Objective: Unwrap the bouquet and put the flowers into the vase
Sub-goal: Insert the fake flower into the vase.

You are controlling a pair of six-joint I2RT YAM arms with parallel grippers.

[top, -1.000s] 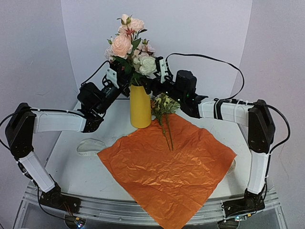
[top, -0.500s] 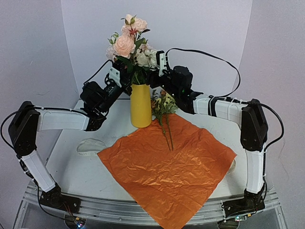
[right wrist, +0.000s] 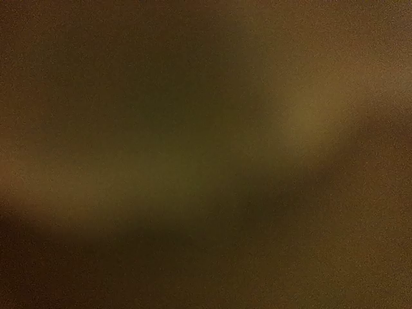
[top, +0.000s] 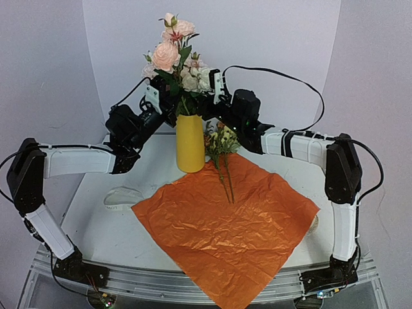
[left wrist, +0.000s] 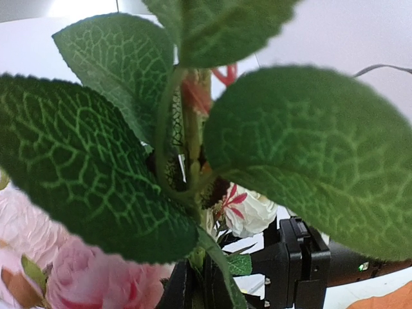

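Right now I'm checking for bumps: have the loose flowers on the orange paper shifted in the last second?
No. The flowers lie unmoved, blooms just right of the vase, stems on the paper.

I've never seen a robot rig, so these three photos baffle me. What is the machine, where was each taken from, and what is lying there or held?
Two robot arms are bolted at the near edge of the table, each ending in a two-finger gripper. The wide picture comes from a fixed camera above and behind them. The others come from wrist cameras: the left one is filled with green leaves, the right one is only a dark blur. On the table lie a flattened orange paper, small flowers on its far corner, and a cream ribbon. A yellow vase holds a rose bunch. The left gripper is shut on a stem of that bunch; the right gripper cannot be judged.
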